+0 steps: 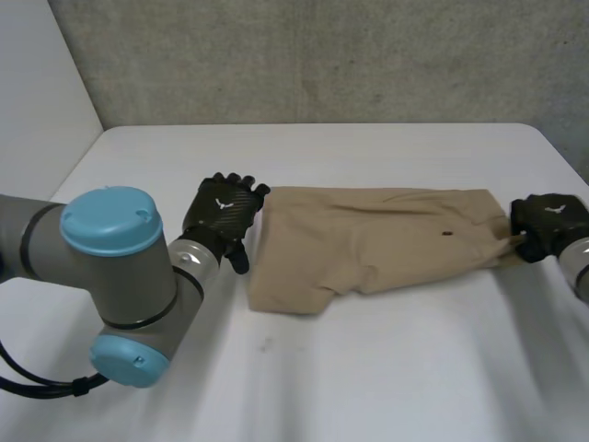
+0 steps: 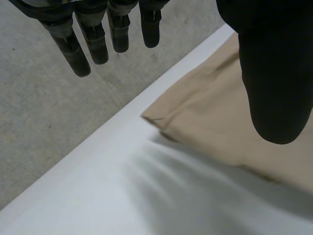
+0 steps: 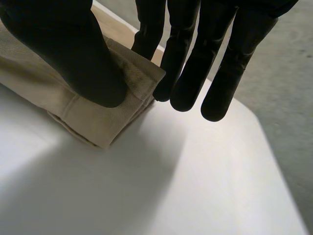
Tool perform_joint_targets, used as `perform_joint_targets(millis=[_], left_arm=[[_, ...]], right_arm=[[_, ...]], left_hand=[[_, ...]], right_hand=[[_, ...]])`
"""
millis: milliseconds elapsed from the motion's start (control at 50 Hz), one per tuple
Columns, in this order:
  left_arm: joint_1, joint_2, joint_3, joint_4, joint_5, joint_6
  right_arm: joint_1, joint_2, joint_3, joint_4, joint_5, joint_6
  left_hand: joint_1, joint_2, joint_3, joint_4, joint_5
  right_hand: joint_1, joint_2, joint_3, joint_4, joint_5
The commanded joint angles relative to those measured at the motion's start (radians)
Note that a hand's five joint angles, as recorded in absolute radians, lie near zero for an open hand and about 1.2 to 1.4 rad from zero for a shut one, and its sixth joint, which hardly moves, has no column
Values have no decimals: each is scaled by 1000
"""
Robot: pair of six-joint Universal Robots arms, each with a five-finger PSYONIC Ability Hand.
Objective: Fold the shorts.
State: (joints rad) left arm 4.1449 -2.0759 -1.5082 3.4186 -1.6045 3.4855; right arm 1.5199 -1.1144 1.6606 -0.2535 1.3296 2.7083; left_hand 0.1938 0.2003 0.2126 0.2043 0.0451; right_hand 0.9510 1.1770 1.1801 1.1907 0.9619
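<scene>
left arm (image 1: 115, 276): nearest the head camera, a grey joint with light-blue caps, its forearm reaching out toward the left end of the cloth.
table (image 1: 386, 368): white, bare on the near side of the cloth.
shorts (image 1: 386, 241): tan, lying flat across the middle of the table with the long side running left to right. They are doubled over, and the left end reaches nearer the camera than the right. A tiny dark speck (image 1: 447, 233) sits on the right half, perhaps a button, though it is too small to be sure.
left hand (image 1: 224, 216): just at the left edge of the shorts, its back turned up. In its wrist view the fingers (image 2: 80, 49) hang straight and a little spread, the thumb (image 2: 276, 83) is over the cloth, and nothing is held.
right hand (image 1: 549, 224): at the right end of the shorts. In its wrist view the thumb (image 3: 73, 54) presses on top of the folded corner and one finger (image 3: 146, 34) passes behind it. The cloth is pinched and that corner is raised off the table. The other fingers reach straight past the edge.
emblem (image 1: 222, 204): a small white mark on the back of each hand, too small to read.
wall (image 1: 322, 55): grey concrete, beyond the table's far edge.
</scene>
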Motion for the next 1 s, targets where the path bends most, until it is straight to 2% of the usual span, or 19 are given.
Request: perform_joint_targets(millis=[20,100,300,380,400,480,540,560,640,720,780,880,1000], left_arm=[[12,63,-46,1,2,0],[28,88,-73,1,2,0],[31,125,-87,5,-2,-2],[31,146,-89,5,-2,-8],[32,151,-89,4,-2,-13],[41,181,-87,4,-3,-45],[60,198,-81,1,-6,-71],[67,201,-73,-2,-6,-80],[83,204,-50,-4,-5,-80],[90,201,0,-5,-2,-83],[89,188,37,-7,-2,-83],[51,91,129,-13,-2,-88],[-49,-33,238,-12,-6,-105]], right_arm=[[-66,-33,-45,103,2,-163],[-49,-33,-111,148,11,-274],[299,-55,-286,148,-10,-285],[477,4,-315,123,-85,-289],[543,43,-324,106,-131,-289],[633,128,-318,83,-225,-282],[663,188,-315,88,-253,-279],[677,218,-312,97,-265,-275],[692,220,-295,99,-262,-271],[691,153,-297,96,-218,-201],[675,107,-297,92,-162,-99],[577,18,-305,88,-37,172],[526,14,-331,94,7,301]], left_hand=[[17,10,-2,6,-9],[11,4,-8,0,-15],[5,-1,-14,-5,-21],[2,-4,-17,-8,-24],[2,-4,-17,-8,-24],[2,-4,-17,-8,-24],[5,-1,-14,-5,-21],[5,-1,-14,-5,-21],[5,-1,-14,-5,-21],[8,1,-11,-3,-18],[8,1,-11,-3,-18],[14,7,-5,3,-12],[20,13,1,9,-6]], right_hand=[[445,219,216,206,260],[445,219,216,206,260],[445,219,216,206,260],[445,219,216,206,260],[445,219,216,206,260],[445,219,216,206,260],[445,219,216,206,260],[377,150,147,137,191],[-455,-681,-685,-695,-641],[-757,-983,-986,-996,-942],[-776,-1003,-1006,-1016,-962],[-776,-1003,-1006,-1016,-962],[-776,-1003,-1006,-1016,-962]])
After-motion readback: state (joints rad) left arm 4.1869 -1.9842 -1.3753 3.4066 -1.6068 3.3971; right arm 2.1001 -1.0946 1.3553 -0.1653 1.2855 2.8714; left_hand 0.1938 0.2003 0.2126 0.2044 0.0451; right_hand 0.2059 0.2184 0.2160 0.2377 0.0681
